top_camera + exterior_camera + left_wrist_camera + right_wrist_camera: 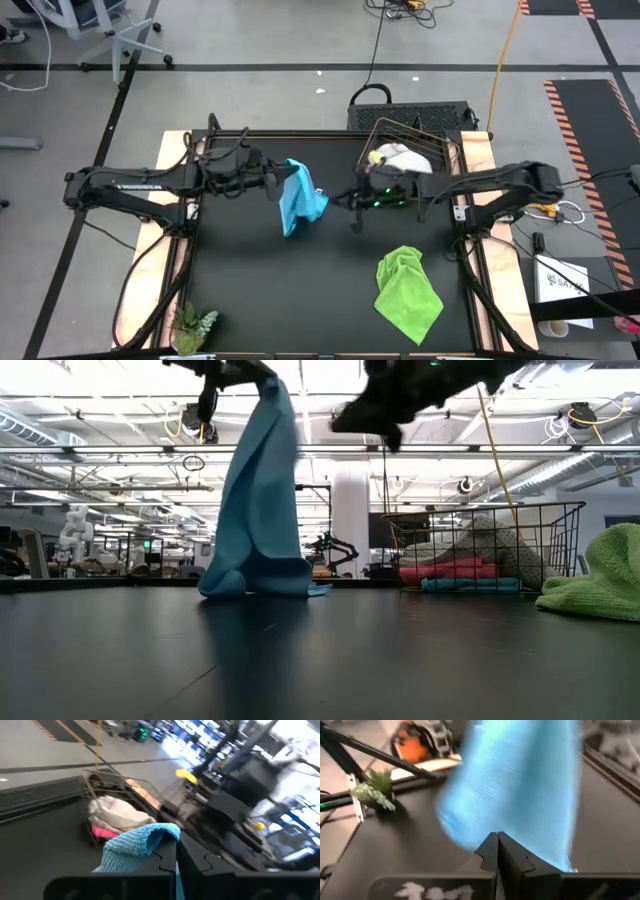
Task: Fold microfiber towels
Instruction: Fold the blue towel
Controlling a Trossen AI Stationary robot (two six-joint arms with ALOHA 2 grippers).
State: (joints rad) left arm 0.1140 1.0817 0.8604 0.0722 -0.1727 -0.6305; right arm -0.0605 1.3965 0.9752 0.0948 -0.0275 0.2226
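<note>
A light blue microfiber towel hangs from my left gripper, which is shut on it above the table's middle. My right gripper hovers just to the right of that towel. It is shut with nothing between its fingers, and the blue cloth fills the view ahead of it. A lime green towel lies crumpled on the table at the near right. A wire basket at the far right holds a white-grey towel on top of a pink one and a teal-blue one. My left gripper pinches the blue towel's bunched top part between its two fingers, which reach in nearly level from the table's left. I cannot tell whether it holds one layer or several. The towel hangs slack below the fingers, its lower end resting on the table.
A small green plant stands at the near left corner. The black table top lies bare between the hanging towel and the near edge. The basket's wire rim rises close behind my right arm.
</note>
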